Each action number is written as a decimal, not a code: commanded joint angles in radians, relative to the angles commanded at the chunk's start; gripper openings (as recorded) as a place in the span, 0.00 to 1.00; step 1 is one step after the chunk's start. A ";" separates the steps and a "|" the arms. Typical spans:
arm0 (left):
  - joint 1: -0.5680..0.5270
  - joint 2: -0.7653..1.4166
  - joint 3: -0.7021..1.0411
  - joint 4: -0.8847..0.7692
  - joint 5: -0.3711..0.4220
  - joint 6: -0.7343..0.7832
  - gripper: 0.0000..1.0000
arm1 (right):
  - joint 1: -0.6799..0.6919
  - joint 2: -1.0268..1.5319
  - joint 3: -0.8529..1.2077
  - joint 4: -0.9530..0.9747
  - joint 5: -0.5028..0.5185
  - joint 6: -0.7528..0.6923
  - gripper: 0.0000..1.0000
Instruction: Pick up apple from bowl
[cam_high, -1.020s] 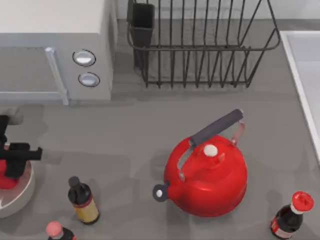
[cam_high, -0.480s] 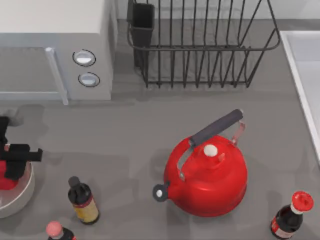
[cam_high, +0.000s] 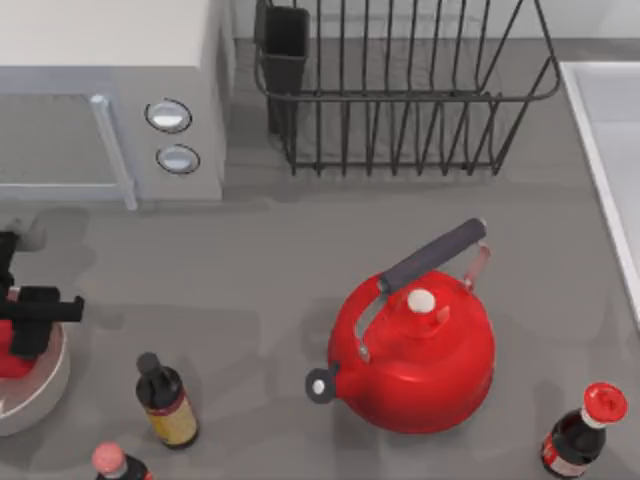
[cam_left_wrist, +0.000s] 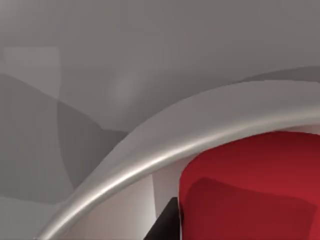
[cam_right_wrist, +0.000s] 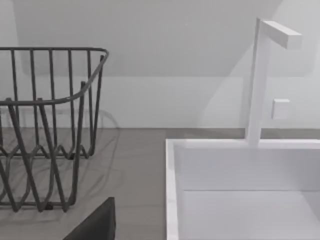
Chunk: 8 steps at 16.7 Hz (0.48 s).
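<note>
- Top view: one round off-white bowl at the counter's left edge holds one smooth red apple; the left hand is over it, slightly higher than a second ago, its grip impossible to tell. Three bottles, one glossy red kettle.
- Left wrist view: apple inside the bowl's thick rim.
- Right wrist view: one wire rack, one white sink.

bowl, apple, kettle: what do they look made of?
Bowl: looks like glazed ceramic, off-white, with a soft highlight running along its thick rim; could be plastic. Apple: plain matte red, no texture, so the material is unclear. Kettle: glossy red body with bright reflections, likely enamelled metal; its dark grey handle looks matte, perhaps rubber or plastic.
</note>
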 joint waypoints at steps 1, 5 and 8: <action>0.000 0.004 0.023 -0.023 0.000 0.000 0.00 | 0.000 0.000 0.000 0.000 0.000 0.000 1.00; -0.003 0.020 0.217 -0.218 0.000 -0.002 0.00 | 0.000 0.000 0.000 0.000 0.000 0.000 1.00; -0.006 0.022 0.460 -0.467 -0.001 -0.005 0.00 | 0.000 0.000 0.000 0.000 0.000 0.000 1.00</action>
